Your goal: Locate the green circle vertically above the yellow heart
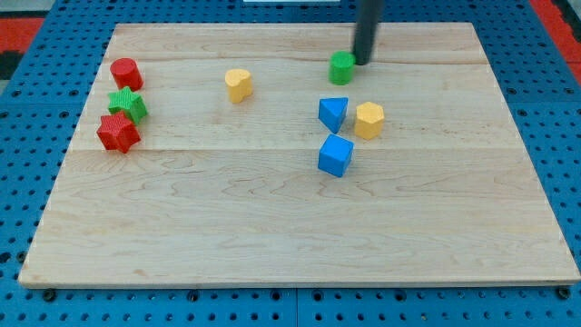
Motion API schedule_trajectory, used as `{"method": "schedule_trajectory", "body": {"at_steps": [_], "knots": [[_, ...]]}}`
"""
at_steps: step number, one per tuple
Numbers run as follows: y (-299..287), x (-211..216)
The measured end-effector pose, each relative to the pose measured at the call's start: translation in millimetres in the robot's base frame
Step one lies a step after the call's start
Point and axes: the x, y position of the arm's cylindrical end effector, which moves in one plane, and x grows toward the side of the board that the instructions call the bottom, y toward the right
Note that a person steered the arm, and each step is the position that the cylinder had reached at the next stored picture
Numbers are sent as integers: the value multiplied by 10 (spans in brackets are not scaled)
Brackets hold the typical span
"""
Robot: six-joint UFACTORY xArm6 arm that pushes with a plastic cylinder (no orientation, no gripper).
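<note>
My tip [364, 62] touching green circle [341, 67] on its right, circle just to view's left of tip. No claw on this rig; bare rod only, nothing clamped. Yellow heart [238, 84] well to view's left of tip, slightly lower. Judgement: circle needs leftward push, stopping above heart. Wooden tabletop [272, 227] flat; path between looks clear.

I am seeing no readable text, labels, brands, numbers or signs anywhere in this view. Nothing is showing on the wooden board [290, 227], on the coloured blocks lying on it, on the dark rod coming in at twelve o'clock, or on the blue pegboard surface [554, 109] surrounding the board.
</note>
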Motion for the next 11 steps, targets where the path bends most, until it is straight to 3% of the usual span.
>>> {"method": "schedule_trajectory", "body": {"at_steps": [2,3,6,10,11], "knots": [[584,324],[-354,109],[-213,310],[-779,549],[-1208,354]]}}
